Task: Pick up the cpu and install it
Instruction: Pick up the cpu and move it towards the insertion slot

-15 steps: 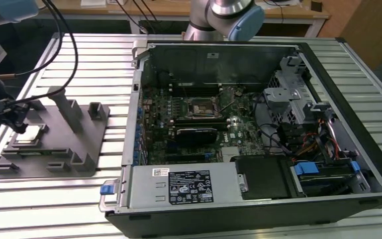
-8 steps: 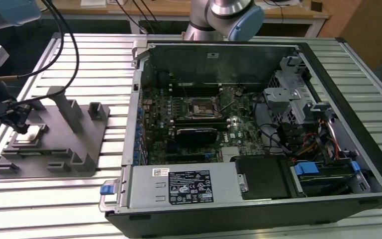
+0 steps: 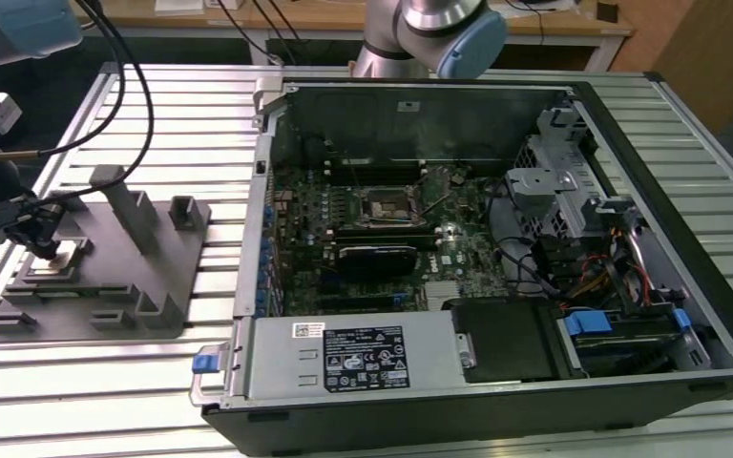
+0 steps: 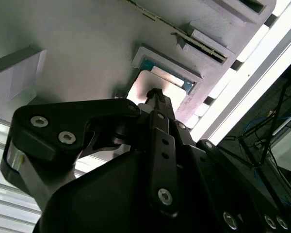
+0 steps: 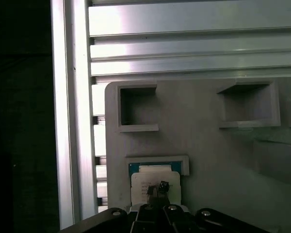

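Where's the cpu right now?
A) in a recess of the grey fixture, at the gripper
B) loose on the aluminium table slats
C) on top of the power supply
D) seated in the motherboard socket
A: in the first wrist view the cpu lies flat in its recess in the grey fixture, with the gripper poised at its top face; whether they touch cannot be told.

The arm (image 3: 408, 21) is silver-grey tubing with rounded joints, each capped in pale blue (image 3: 471, 46). Thin black cables (image 3: 149, 124) trail from it at the exterior view's left. The gripper (image 4: 155, 94) is matte black, built of bolted link plates dotted with bright round screw heads (image 4: 165, 195).
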`<state>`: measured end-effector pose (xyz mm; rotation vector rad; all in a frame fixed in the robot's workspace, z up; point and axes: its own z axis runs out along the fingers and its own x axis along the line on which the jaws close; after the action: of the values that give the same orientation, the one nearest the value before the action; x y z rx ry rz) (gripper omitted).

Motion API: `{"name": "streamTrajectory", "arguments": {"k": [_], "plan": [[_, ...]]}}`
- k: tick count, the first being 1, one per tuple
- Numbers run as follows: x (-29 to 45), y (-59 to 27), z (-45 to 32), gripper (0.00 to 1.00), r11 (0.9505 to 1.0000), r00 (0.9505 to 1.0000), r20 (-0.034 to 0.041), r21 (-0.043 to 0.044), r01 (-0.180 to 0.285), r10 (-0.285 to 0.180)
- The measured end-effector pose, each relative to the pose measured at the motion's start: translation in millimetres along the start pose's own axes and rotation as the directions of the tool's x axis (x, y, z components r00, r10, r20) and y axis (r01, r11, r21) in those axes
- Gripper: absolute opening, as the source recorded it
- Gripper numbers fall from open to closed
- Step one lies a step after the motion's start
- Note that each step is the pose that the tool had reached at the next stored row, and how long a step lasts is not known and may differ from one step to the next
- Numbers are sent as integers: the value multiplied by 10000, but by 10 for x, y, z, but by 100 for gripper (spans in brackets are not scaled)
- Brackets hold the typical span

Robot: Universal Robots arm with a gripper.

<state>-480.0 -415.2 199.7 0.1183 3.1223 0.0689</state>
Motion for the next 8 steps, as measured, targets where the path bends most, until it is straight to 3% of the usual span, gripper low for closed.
{"name": "streamTrajectory", "arguments": {"k": [6, 8], "plan": [[0, 0, 1, 11, 10000, 10000, 1, -1, 2, -2], [0, 0, 1, 17, 10000, 10000, 2, -1, 2, -2]]}}
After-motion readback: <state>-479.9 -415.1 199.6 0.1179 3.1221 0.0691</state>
